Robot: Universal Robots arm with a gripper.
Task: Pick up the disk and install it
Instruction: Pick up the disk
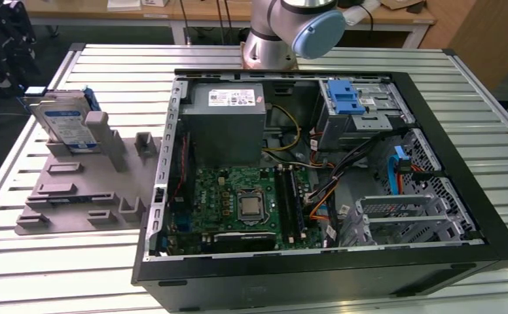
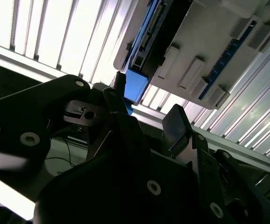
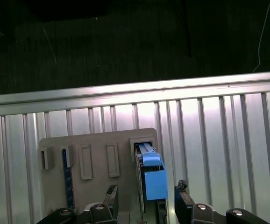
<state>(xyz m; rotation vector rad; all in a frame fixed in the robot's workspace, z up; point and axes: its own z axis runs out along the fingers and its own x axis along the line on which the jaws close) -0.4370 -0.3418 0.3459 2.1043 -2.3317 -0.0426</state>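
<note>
Slatted table [image 1: 463,72]: disk [image 1: 69,125] upright in holder [image 1: 71,196], gripper [image 3: 146,190] spread overhead; computer case [image 1: 324,278] beside.

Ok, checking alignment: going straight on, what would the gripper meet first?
Probably the blue end of the disk, standing in the grey holder, lined up between the open fingers; depth unclear.
</note>
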